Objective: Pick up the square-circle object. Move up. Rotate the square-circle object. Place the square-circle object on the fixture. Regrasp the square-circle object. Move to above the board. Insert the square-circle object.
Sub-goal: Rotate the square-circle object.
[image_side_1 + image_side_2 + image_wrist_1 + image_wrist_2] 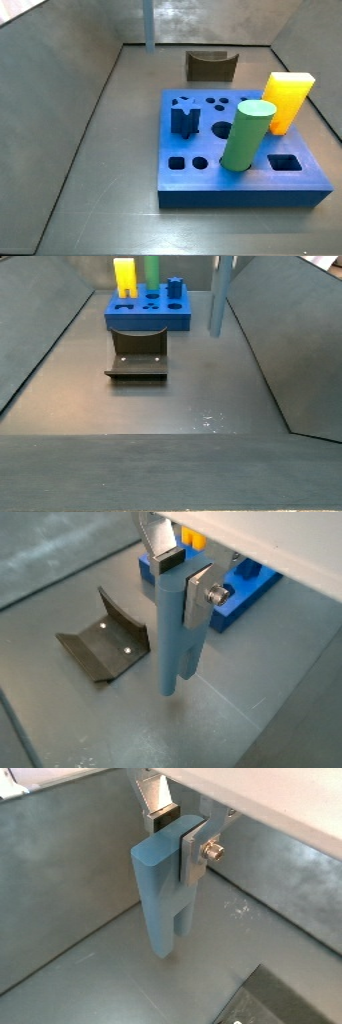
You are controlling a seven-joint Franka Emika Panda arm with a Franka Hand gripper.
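Observation:
My gripper (185, 572) is shut on the top end of the square-circle object (175, 637), a slim light blue-grey peg hanging upright above the grey floor. In both wrist views the silver fingers (201, 848) clamp its upper part, and its lower end (166, 938) hangs free. The fixture (100, 642), a dark notched block, sits on the floor beside and below the peg. The blue board (241, 592) lies further behind the gripper. In the side views the peg (221, 291) (147, 22) reaches down from the top edge, the gripper itself out of frame, with the fixture (138, 353) and the board (234, 145) apart from it.
A tall green cylinder (249, 135) and a yellow rectangular block (287, 100) stand in the board, beside a dark blue piece (185, 120). Grey walls (274, 336) slope up around the floor. A corner of the fixture (287, 1003) shows in a wrist view.

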